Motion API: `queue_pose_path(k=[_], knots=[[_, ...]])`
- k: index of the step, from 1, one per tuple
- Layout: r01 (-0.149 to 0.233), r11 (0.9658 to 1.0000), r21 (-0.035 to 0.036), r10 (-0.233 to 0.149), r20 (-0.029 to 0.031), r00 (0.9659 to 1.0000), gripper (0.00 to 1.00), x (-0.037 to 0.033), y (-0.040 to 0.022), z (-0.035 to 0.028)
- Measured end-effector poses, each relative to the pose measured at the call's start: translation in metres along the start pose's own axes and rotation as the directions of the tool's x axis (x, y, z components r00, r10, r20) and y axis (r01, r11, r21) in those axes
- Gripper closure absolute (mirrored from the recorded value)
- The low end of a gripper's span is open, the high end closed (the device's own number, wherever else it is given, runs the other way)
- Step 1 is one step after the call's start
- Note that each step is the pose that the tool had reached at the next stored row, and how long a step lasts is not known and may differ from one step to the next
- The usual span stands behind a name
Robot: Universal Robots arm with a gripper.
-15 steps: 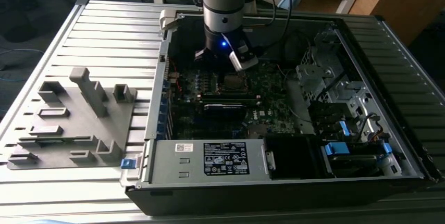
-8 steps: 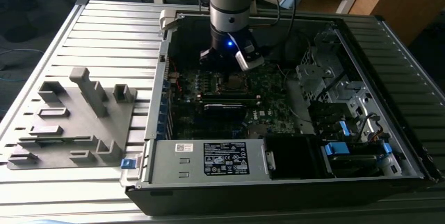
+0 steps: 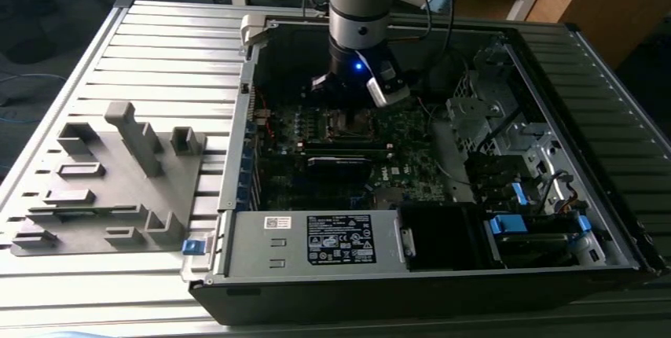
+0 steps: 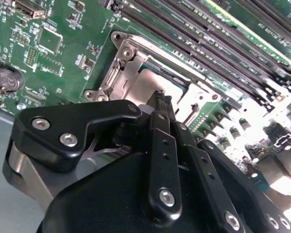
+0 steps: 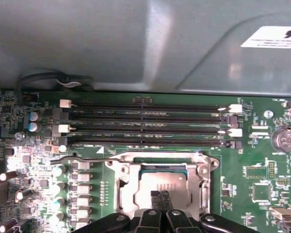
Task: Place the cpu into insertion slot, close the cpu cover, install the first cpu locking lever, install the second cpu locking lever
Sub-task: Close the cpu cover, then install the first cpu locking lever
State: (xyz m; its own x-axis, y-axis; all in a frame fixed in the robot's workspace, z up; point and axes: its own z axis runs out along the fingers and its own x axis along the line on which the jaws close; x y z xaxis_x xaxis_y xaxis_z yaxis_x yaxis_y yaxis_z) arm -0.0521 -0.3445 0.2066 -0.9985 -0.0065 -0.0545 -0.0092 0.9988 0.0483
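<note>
Cpu [image 5: 173,183] sits in the insertion slot [image 5: 162,168] — tool [image 5: 160,195] pinched above.

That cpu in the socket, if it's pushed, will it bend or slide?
The cpu looks flat with a metal top, so it is probably stiff. It lies low inside the cover frame, so a sideways push likely won't shift it. Its smooth top looks slippery; the gripper, jaws shut, would probably skid on it.

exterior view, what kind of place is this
Probably a robotics lab or assembly test bench: an open computer case lies on a slotted metal table, a grey parts fixture sits beside it, and a robot arm reaches into the case.
</note>
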Motion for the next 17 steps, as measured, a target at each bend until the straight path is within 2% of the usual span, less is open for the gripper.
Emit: queue_pose_path(k=[10,17], knots=[[0.0,1.0,0.0,0.0,-0.0001,1.0,0.89,-0.0004,0.0004,-0.006],[0.0,1.0,0.0003,0.0,-0.0002,1.0,0.89,-0.0004,0.0004,-0.0068]])
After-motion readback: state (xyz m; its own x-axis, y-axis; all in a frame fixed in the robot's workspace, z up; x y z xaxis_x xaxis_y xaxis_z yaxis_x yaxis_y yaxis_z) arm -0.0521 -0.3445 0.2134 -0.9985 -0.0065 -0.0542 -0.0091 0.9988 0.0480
